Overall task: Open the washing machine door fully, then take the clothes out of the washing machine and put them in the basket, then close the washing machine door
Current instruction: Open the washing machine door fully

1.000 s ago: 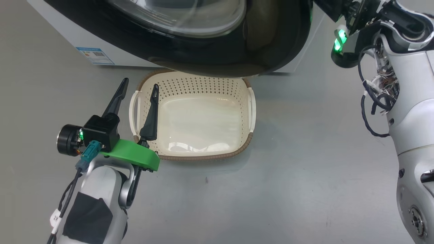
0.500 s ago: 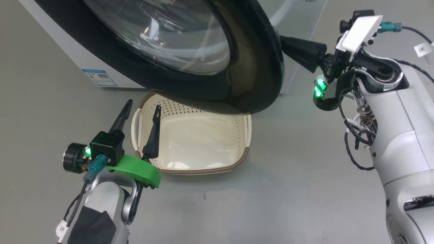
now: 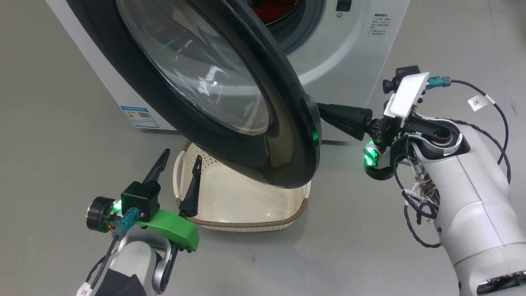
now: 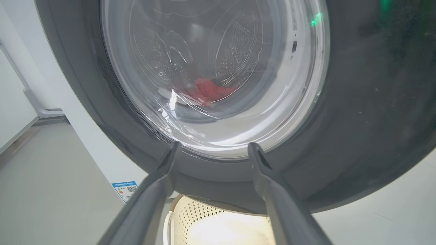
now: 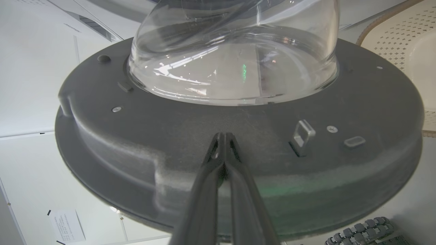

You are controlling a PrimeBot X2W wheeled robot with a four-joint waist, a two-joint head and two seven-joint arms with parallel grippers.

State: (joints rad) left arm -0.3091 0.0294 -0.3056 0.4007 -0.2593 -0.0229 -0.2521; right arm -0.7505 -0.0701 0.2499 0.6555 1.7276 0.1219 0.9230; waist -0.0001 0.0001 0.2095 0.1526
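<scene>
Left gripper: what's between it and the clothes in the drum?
The washing machine door: in the left wrist view it stands in front of the open left gripper, and the red clothes show through it.

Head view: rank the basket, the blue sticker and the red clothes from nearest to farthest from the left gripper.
1. the basket, right beside the left gripper
2. the blue sticker, ahead, slightly left
3. the clothes, far ahead, at top

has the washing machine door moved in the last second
Yes: the washing machine door has swung further open, away from the washing machine front, right gripper behind it.
</scene>
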